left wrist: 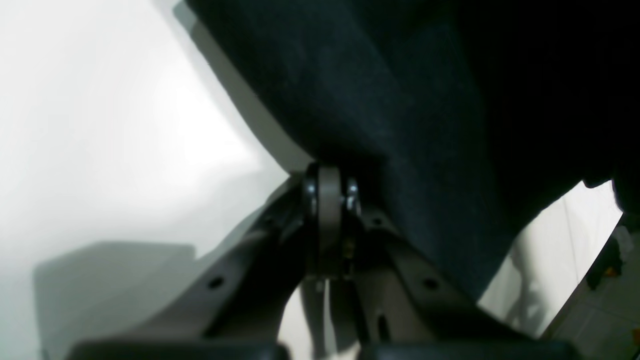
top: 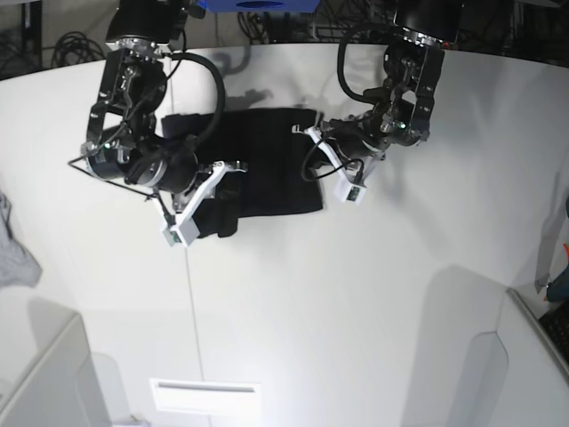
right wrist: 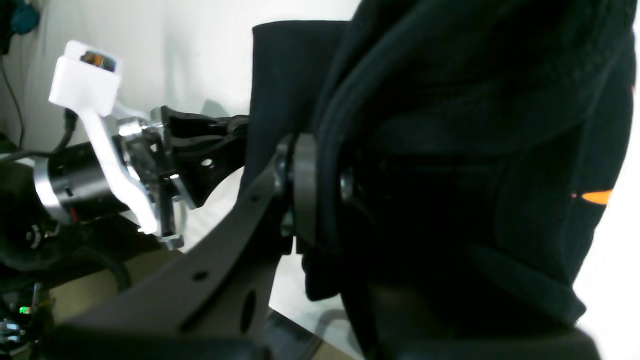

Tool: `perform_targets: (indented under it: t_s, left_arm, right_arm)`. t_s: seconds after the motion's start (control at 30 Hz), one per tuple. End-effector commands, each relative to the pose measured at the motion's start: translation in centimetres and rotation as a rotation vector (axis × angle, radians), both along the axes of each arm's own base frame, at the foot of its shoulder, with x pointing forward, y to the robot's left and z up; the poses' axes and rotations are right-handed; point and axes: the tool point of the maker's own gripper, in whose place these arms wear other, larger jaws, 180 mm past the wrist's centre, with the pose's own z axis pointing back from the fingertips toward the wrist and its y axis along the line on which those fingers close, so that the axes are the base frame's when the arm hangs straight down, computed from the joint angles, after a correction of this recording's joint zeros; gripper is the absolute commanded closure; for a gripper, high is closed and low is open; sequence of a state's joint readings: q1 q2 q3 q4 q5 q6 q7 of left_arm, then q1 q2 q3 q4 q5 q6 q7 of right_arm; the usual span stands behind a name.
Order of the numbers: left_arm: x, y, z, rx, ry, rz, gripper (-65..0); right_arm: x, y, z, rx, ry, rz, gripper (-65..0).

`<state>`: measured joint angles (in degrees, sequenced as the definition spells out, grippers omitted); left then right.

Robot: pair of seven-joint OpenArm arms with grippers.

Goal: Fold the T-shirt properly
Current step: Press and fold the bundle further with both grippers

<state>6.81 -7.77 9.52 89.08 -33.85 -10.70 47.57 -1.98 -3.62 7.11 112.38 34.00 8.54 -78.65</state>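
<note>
T-shirt (top: 267,160) black, partly folded, both hands (top: 313,135) (top: 229,174) pinching its edges w/ cloth between fingers.

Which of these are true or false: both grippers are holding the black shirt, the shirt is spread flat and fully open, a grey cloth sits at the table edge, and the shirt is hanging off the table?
1. Both grippers hold the shirt. True: the left gripper and right gripper are each clamped on the T-shirt.
2. The shirt lies fully open. False: it is partly folded and bunched.
3. A grey cloth lies at the table edge. True.
4. The shirt hangs off the table. False: it rests on the tabletop.
</note>
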Motion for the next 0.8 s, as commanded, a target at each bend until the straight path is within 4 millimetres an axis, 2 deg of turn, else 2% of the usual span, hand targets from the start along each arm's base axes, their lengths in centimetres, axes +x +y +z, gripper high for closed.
perform_targets:
  t_s: [0.0,0.1,0.3,0.43,0.57,0.7,0.77]
  left_arm:
    - [0.1,0.3,0.1,0.02,-0.002,-0.003,0.0]
    - [0.1,0.3,0.0,0.02,0.0,-0.003,0.0]
    - [-0.1,0.3,0.0,0.02,0.003,-0.003,0.0]
    - [-0.1,0.2,0.0,0.018,0.001,-0.003,0.0]
    - [0.0,0.4,0.3,0.018,-0.007,0.001,0.0]
    - [-0.2,1.2,0.8,0.037,-0.026,-0.006,0.0]
    - [-0.1,1.1,1.8,0.034,-0.055,-0.013,0.0]
  right_arm:
    - [0.7,0.6,1.9,0.042,-0.068,0.006,0.0]
    - [0.5,1.3,2.5,0.095,-0.077,0.026,0.0]
    - [0.3,1.7,2.4,0.105,-0.071,0.031,0.0]
    - [0.4,3.6,2.8,0.112,-0.108,0.082,0.0]
    - [0.7,4.4,0.6,0.133,-0.06,0.077,0.0]
    - [0.9,4.2,-0.4,0.132,-0.043,0.064,0.0]
    - [0.9,4.0,-0.6,0.125,-0.04,0.065,0.0]
